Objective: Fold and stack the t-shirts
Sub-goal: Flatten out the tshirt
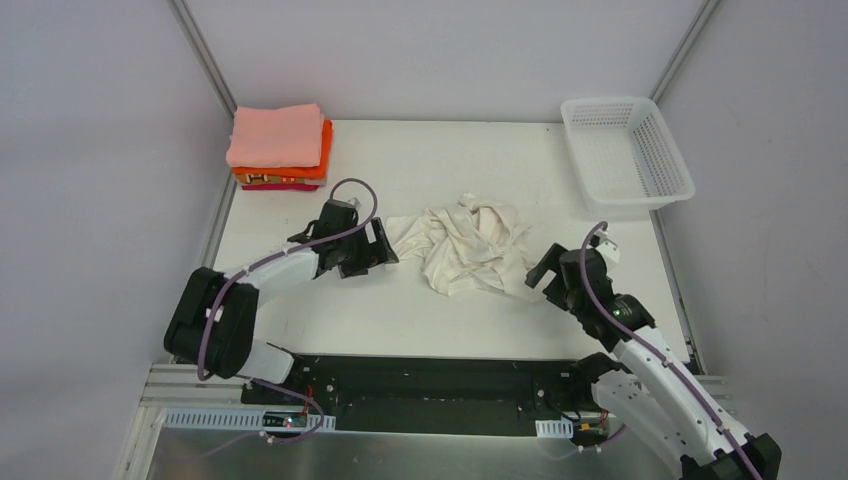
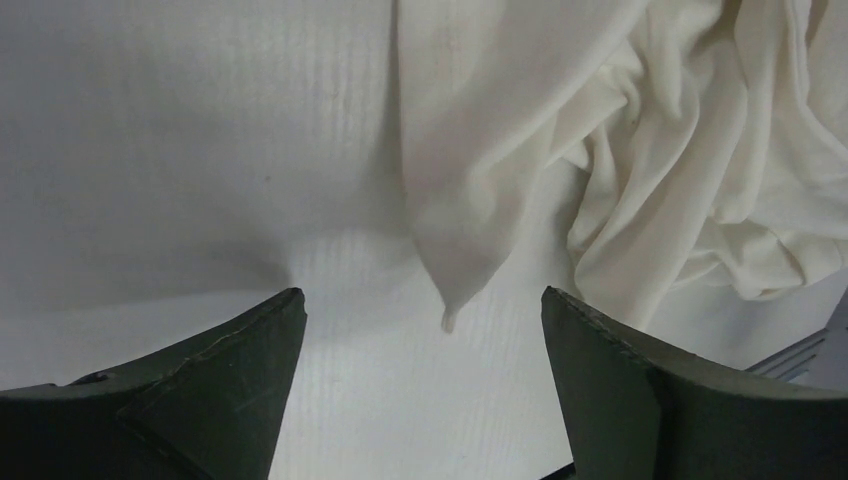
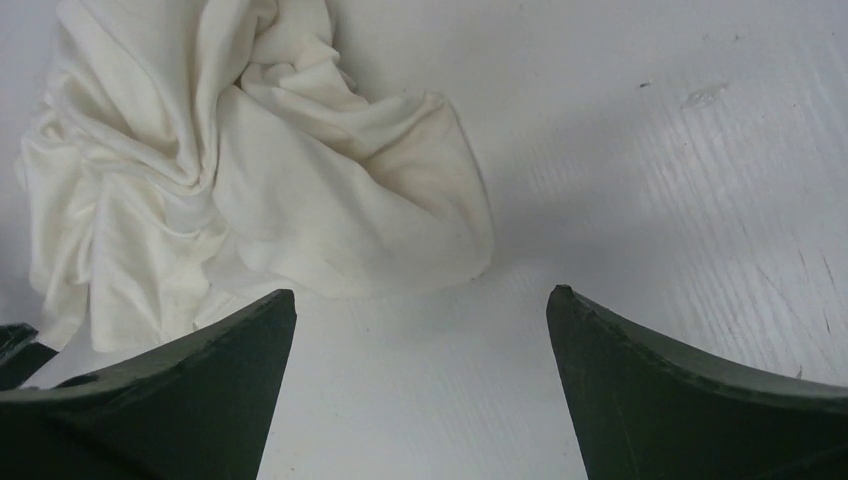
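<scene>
- left pincer (image 2: 420,300): jaws spread wide, nothing held; pointed tip of the cream-white t-shirt (image 2: 470,180) lies on the bench (image 2: 180,150) just ahead, in line with the gap
- right pincer (image 3: 420,300): jaws spread wide, empty, just beside the shirt's right edge
- cream-white t-shirt: crumpled heap mid-bench, between both pincers
- back-left corner: folded stack, salmon-pink t-shirt (image 1: 275,135) on top, orange t-shirt (image 1: 326,148) under it, magenta t-shirt (image 1: 290,187) lowest
- basket (image 1: 625,150): back-right corner

T-shirt (image 1: 465,248) on table (image 1: 400,310) between left gripper (image 1: 385,245) and right gripper (image 1: 545,275) (just beside each), stack (image 1: 280,148) rear left, basket (image 1: 625,155) rear right.
</scene>
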Controlling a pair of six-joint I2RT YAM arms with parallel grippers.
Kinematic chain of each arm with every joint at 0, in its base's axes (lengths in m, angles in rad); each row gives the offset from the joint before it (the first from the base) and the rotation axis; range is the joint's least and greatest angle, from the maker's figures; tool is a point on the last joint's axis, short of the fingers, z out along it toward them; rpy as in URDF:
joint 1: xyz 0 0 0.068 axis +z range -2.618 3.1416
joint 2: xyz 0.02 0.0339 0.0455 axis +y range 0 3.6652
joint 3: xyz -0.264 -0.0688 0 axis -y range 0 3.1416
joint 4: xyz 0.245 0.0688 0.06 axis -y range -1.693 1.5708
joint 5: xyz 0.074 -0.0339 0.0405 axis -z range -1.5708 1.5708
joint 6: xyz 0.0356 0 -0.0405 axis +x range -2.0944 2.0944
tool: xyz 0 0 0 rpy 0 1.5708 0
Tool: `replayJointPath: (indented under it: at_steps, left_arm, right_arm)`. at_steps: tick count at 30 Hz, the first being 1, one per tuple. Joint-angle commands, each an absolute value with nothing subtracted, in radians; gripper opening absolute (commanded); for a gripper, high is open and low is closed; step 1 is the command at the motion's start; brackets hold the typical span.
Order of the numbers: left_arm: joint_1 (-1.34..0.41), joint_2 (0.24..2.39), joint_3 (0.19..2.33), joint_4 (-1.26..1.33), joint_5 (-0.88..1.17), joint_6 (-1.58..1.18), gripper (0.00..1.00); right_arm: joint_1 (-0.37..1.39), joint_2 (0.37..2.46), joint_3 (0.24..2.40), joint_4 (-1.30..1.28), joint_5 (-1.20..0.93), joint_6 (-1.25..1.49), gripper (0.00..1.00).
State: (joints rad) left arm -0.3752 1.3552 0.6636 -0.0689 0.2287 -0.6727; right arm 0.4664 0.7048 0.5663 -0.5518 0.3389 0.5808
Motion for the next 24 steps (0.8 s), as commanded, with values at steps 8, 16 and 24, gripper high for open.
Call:
replayJointPath:
  at_steps: [8, 16, 24]
  left_arm:
    - [-0.405, 1.635, 0.843, 0.040, 0.348, -0.667, 0.00]
    - [-0.405, 1.525, 0.770, 0.041, 0.216, -0.676, 0.00]
    - [-0.405, 1.477, 0.735, 0.041, 0.205, -0.673, 0.00]
  right_arm:
    - [0.462, 0.666, 0.461, -0.478, 0.284, 0.670, 0.99]
    - [0.460, 0.783, 0.423, -0.404, 0.286, 0.698, 0.99]
    - [0.457, 0.974, 0.389, -0.202, 0.229, 0.658, 0.72]
